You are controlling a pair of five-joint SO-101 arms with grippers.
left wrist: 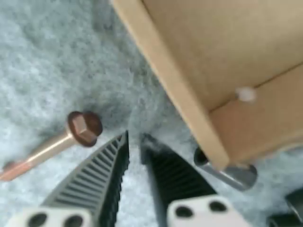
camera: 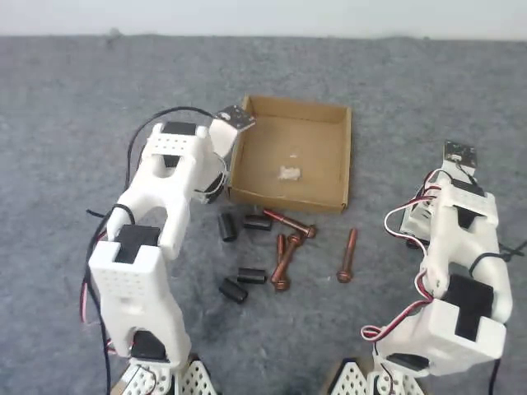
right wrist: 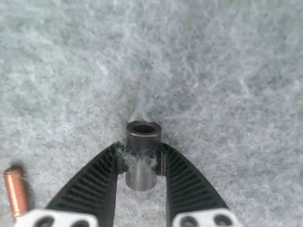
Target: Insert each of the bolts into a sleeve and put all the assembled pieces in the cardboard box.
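Four copper-coloured bolts (camera: 288,222) (camera: 280,245) (camera: 287,263) (camera: 347,255) flat on the grey table (camera: 428,99), counted in the high view. One slanted just below the near wall of the cardboard box (camera: 313,136) at frame centre, two close together beneath that, one apart to the right.

Four black sleeves (camera: 227,226) (camera: 257,222) (camera: 251,275) (camera: 233,290) left of the bolts. Two near the box's lower-left corner, two lower in the frame and close to each other.

A fifth sleeve (right wrist: 143,132) upright in the right gripper (right wrist: 140,153), pinched from both sides by the fingers, with a threaded bolt end (right wrist: 16,191) just beside.

Left gripper (left wrist: 134,142) with fingers drawn nearly together, only a thin gap, nothing between them. Poised by a corner of the box, with a bolt head (left wrist: 84,127) on one side and a sleeve end (left wrist: 227,171) just beside the corner on the other.

Inside the box, one small white scrap (camera: 288,173). All bolts and sleeves separate and outside the box.
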